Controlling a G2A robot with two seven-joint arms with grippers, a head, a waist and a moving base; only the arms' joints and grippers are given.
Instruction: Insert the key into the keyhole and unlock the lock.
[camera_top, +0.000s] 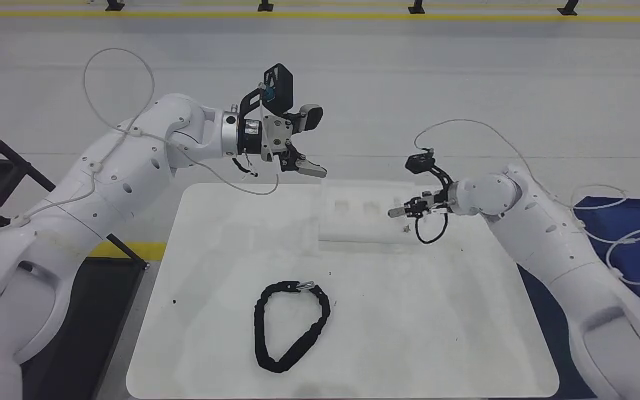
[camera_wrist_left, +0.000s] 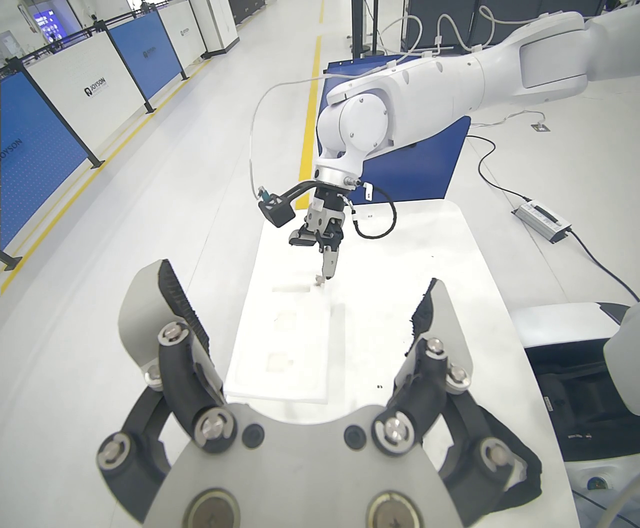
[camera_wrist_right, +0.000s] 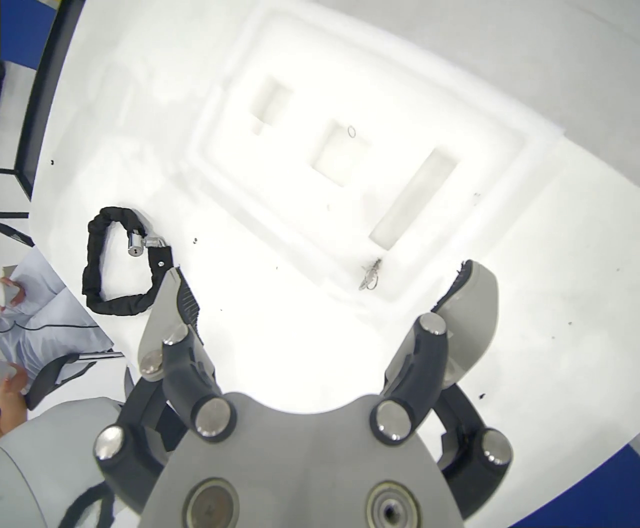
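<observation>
A small metal key on a ring (camera_wrist_right: 370, 275) lies at a corner of the white foam tray (camera_wrist_right: 300, 215), beside a long slot. My right gripper (camera_wrist_right: 322, 295) hangs open just above that corner, with the key ahead of its fingertips and untouched. The black fabric-covered chain lock (camera_top: 290, 325) lies looped on the table's near middle, its silver cylinder (camera_wrist_right: 134, 245) at the loop's far end. My left gripper (camera_wrist_left: 300, 305) is open and holds nothing, raised near the middle of the table's far edge, facing the tray (camera_wrist_left: 280, 360) and the right gripper (camera_wrist_left: 325, 270).
The foam tray (camera_top: 350, 228) sits at the back middle of the white table (camera_top: 430, 330) and has three shallow recesses. A loose small ring (camera_wrist_right: 351, 131) lies in the middle recess. A blue panel (camera_wrist_left: 430, 165) stands behind the table's right side.
</observation>
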